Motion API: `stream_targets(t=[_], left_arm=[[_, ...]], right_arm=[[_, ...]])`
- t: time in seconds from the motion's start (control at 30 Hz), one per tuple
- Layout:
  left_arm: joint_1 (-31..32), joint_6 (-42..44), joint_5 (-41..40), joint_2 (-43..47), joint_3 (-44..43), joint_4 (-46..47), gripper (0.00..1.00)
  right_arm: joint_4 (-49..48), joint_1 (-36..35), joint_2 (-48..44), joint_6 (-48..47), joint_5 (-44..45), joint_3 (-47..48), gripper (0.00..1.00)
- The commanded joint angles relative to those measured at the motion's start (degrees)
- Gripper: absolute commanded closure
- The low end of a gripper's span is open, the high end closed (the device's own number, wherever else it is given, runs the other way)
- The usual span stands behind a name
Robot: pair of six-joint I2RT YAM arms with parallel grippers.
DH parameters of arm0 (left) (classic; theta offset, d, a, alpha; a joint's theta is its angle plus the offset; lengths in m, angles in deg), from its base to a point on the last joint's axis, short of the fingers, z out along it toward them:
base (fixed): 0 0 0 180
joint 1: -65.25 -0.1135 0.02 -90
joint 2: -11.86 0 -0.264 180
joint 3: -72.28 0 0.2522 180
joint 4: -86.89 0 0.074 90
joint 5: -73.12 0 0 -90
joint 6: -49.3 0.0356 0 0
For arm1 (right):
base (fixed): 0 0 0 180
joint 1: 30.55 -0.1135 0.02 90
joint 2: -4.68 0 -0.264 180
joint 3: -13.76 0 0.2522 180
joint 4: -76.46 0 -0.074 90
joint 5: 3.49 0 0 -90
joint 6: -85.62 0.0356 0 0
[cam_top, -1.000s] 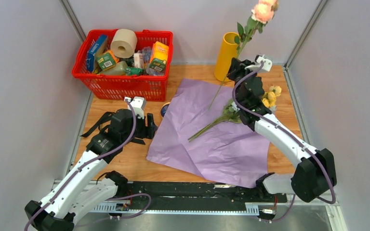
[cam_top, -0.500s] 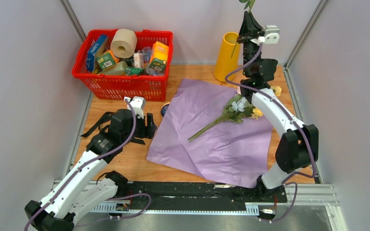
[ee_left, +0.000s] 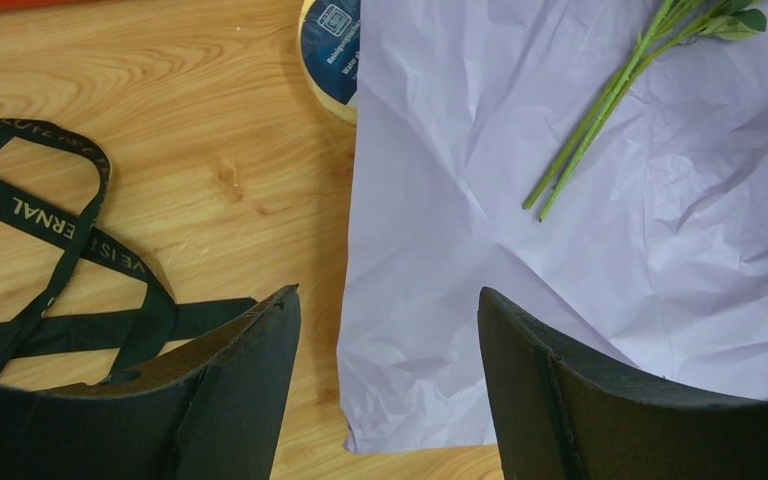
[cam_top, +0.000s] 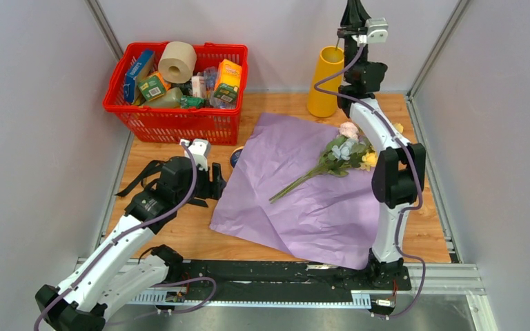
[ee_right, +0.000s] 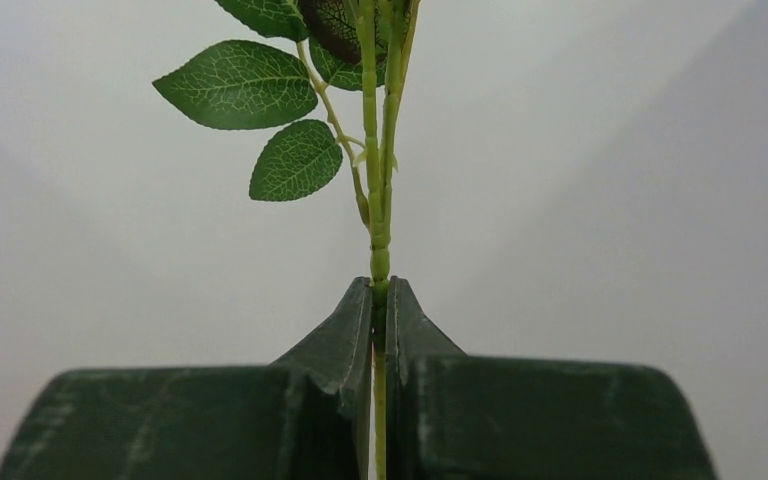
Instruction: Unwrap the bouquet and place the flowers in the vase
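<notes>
One green flower stem (ee_right: 378, 180) with veined leaves stands upright, clamped between the closed fingers of the right gripper (ee_right: 380, 300), which is high up near the yellow-orange vase (cam_top: 325, 83). The other flowers (cam_top: 341, 153) lie on the lilac paper (cam_top: 303, 200). The left gripper (ee_left: 390, 330) is wide apart and holds nothing.

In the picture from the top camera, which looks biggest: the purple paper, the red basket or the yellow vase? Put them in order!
1. purple paper
2. red basket
3. yellow vase, the smallest, though it also stands farthest back.
</notes>
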Motion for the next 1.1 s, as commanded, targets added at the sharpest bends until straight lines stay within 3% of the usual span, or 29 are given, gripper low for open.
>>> stream_targets(t=[0.0,0.13,0.3,0.4,0.53,0.8,0.87,1.07], left_arm=[[0.5,1.1,0.0,-0.7,-1.4,1.0,0.27],[0.6,1.1,-0.7,-1.0,-1.4,0.8,0.26],[0.7,1.1,-0.7,-1.1,-1.5,0.8,0.26],[0.7,1.1,-0.9,-1.1,-1.6,0.8,0.27],[0.7,1.2,-0.9,-1.2,-1.5,0.8,0.26],[0.7,1.3,-3.1,-1.2,-1.8,0.5,0.26],[0.7,1.3,-3.9,-0.9,-1.8,0.3,0.27],[0.7,1.5,-4.4,-0.2,-1.7,0.3,0.26]], right_arm=[[0.0,1.1,3.9,0.6,0.4,4.9,1.0],[5.6,0.8,4.9,2.2,3.4,2.2,0.99],[6.6,0.0,2.1,3.4,11.0,-8.0,1.0],[12.3,-0.3,-0.6,5.8,13.6,-11.8,0.95],[28.1,-0.6,-3.4,8.7,15.9,-10.9,0.86],[41.4,-0.6,-9.1,9.0,18.1,-10.7,0.48],[44.6,-0.6,-11.7,12.4,16.2,-11.7,0.43],[55.3,-0.9,-22.9,25.3,10.4,-19.8,0.4]])
